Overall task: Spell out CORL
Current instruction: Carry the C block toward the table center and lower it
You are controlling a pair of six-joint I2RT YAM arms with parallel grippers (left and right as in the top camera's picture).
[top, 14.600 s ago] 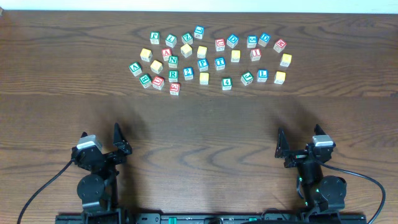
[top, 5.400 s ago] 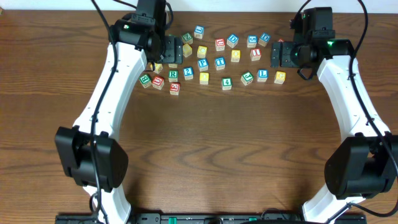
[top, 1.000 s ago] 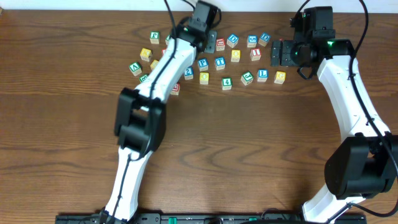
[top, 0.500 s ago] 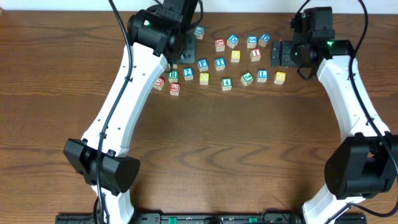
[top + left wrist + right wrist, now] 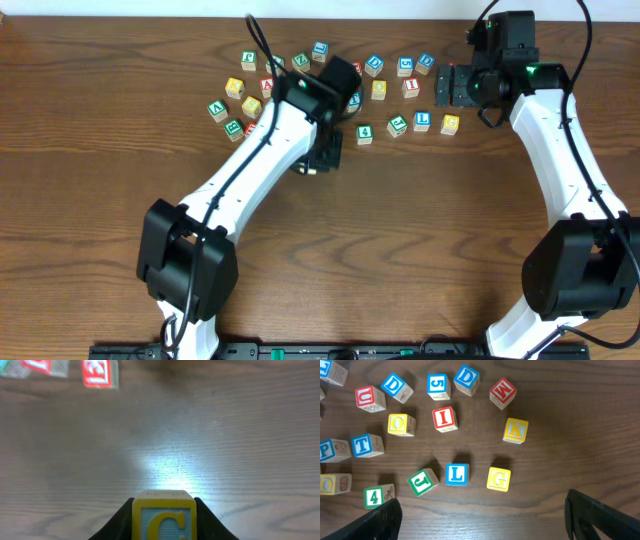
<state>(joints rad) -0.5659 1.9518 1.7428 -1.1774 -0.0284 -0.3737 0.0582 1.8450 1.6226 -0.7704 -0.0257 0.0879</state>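
Left wrist view: the C block (image 5: 164, 519) is gripped tight by the left gripper (image 5: 322, 158), over bare table (image 5: 225, 450).
It is likely held there, in front of the other blocks (image 5: 405, 65), so the word can be started where there is room. The right gripper (image 5: 482, 519) is held wide open to the right of the L block (image 5: 456, 474) and the O block (image 5: 401, 424), maybe so they can be picked next. No R block can be picked out.

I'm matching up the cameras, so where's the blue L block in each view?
Overhead: blue L cube, upper right, bottom row of the cubes.
Left wrist: not in it; a C cube is at bottom centre.
Right wrist: blue L cube, lower centre.
Shared landmark: yellow G cube, just right of it in both.
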